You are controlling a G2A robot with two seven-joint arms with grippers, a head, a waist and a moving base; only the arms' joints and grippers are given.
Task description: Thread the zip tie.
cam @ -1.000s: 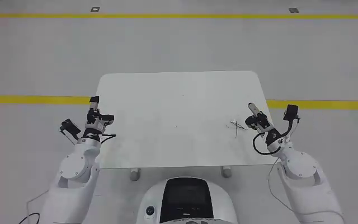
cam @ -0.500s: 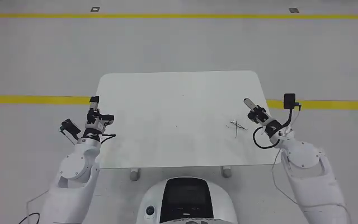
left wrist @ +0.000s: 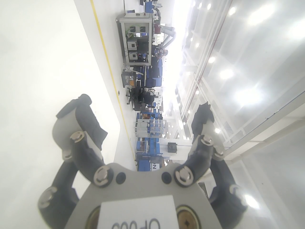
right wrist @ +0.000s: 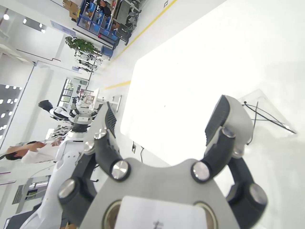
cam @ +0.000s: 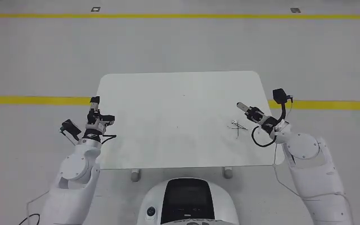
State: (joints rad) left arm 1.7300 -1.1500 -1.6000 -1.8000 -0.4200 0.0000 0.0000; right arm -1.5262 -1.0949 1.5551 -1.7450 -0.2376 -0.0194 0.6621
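White table [cam: 169, 95] stands on a pale factory floor crossed by yellow lines, and the zip ties [cam: 238, 126] lie on it near the right edge, a few thin black strips crossing one another. In the right wrist view they [right wrist: 262, 117] seem to rest on a clear sheet [right wrist: 259, 96], though that is hard to make out. The right gripper [cam: 242, 106] hangs near them with its jaws spread and nothing between them; the left gripper [cam: 94, 102] waits at the table's left edge, well apart, also spread and empty. Such a tie is probably very light, springy and slick, and it lies flat, so it may skate away under a finger. A sound hold would likely be near the blocky head end, pinched across the strip's width, leaving the tail free to feed.
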